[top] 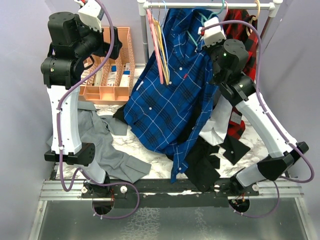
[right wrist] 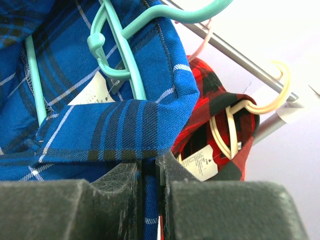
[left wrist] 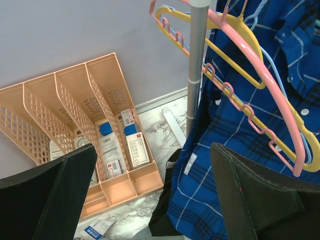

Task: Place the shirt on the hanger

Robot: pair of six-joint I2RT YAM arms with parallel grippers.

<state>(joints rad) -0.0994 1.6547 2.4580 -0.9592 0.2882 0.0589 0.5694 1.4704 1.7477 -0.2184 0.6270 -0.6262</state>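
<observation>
The left arm (top: pixel 65 100) is raised at 10 o'clock above the tray (top: pixel 131 50), with the left jaws wide apart and holding nothing. A grey shirt (top: pixel 102 145) lies crumpled on the bench (top: pixel 145 159) at 8 o'clock. Pink hangers (top: pixel 159 45) hang from the rail (top: pixel 210 6) at 12 o'clock, just beside the shirt (top: pixel 170 100). The shirt hangs there too, its tail draping onto the bench toward 6 o'clock. The hanger (right wrist: pixel 117 55) sits inside its collar, hook up by the rail. The right jaws are pinched on a fold of the shirt below the collar. A red shirt (right wrist: pixel 212 105) hangs at 1 o'clock.
</observation>
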